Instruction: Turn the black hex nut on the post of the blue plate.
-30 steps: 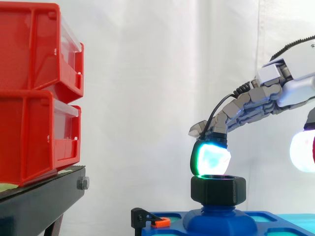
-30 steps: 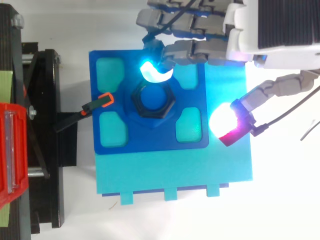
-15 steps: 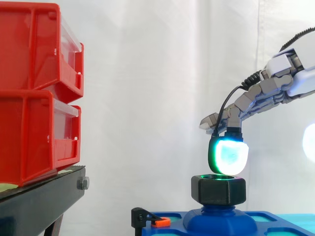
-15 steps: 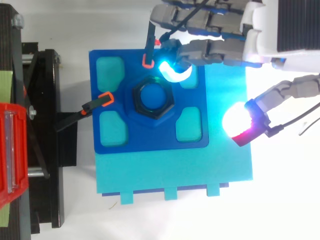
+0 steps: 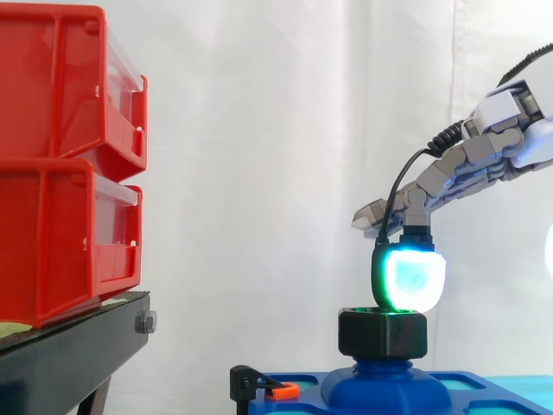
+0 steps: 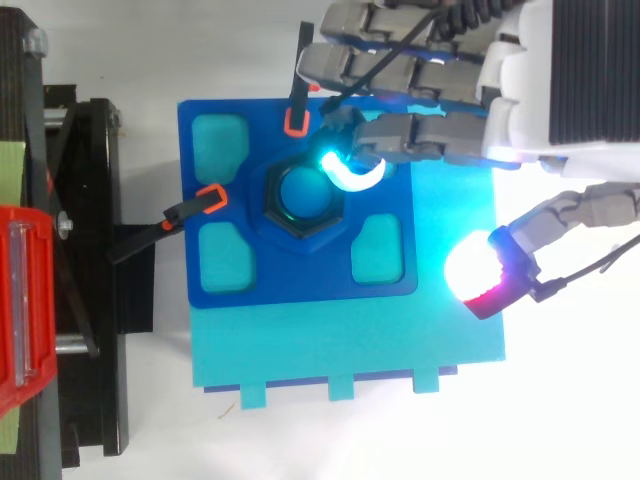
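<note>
We note stacked red bins (image 5: pixel 69 164) at the left. The blue plate (image 6: pixel 300 280) lies flat beneath the hand (image 6: pixel 430 140), whose fingers are extended and spread, gripping nothing. One glowing fingertip (image 5: pixel 408 277) sits at the top rim of the black hex nut (image 5: pixel 383 333), which is seated on the plate's central post (image 6: pixel 305 193).

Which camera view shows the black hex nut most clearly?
The top view: the black hex nut shows nearly its whole six-sided outline around the post. In the side view it is a dark band seen edge-on above the blue plate.
</note>
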### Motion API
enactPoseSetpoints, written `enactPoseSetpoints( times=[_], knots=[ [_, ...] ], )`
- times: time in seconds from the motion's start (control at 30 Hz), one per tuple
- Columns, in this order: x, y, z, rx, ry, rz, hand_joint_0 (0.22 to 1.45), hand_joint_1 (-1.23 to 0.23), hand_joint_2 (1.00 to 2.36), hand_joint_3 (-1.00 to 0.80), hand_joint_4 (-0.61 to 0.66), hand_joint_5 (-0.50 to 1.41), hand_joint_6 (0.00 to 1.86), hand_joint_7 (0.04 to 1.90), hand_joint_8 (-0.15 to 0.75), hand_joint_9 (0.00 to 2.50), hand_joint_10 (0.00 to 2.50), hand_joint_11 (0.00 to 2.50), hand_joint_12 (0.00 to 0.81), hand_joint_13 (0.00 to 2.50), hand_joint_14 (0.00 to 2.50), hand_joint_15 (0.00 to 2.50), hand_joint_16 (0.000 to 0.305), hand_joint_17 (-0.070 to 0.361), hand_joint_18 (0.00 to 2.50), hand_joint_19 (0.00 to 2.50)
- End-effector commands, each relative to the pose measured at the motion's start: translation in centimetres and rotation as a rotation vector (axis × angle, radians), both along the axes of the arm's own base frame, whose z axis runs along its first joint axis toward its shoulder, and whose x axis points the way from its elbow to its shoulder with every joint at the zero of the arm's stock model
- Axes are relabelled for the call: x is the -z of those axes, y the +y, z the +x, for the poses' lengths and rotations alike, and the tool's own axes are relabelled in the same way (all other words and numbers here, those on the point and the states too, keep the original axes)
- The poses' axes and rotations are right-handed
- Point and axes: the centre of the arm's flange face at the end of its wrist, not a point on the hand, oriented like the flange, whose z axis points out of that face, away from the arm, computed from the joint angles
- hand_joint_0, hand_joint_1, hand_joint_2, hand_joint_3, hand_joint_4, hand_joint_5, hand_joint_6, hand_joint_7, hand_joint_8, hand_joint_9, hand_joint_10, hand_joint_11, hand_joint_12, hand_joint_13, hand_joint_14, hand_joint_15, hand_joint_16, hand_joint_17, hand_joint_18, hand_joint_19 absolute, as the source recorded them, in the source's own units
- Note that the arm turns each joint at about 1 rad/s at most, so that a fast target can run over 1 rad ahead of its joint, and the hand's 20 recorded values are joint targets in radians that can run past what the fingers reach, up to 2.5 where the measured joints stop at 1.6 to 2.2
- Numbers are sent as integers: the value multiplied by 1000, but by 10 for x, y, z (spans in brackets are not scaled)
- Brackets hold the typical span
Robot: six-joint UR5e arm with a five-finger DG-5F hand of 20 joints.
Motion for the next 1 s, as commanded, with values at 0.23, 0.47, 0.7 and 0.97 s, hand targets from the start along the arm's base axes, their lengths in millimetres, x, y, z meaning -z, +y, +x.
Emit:
enactPoseSetpoints(
  times=[0.23, 0.47, 0.7, 0.97],
  knots=[
    [-26, 2, -8, 4, -38, 7, 397, -697, 1000, -500, 131, -300, 502, 729, 158, 0, 0, 0, 336, 0, 0, 0, 50, 113, 0, 0],
    [-43, 3, 3, 28, -115, 58, 393, -666, 1000, -500, 134, -300, 502, 730, 163, 0, 0, 0, 338, 0, 0, 0, 51, 115, 0, 0],
    [-16, 8, 26, 20, -148, 87, 379, -754, 1000, -500, 132, -300, 502, 724, 160, 0, 0, 0, 338, 0, 0, 0, 52, 116, 0, 0],
    [-9, 12, 34, -3, -178, 96, 393, -961, 1000, -500, 72, -300, 502, 674, 133, 0, 0, 0, 324, 0, 0, 0, 49, 110, 0, 0]
  ],
)
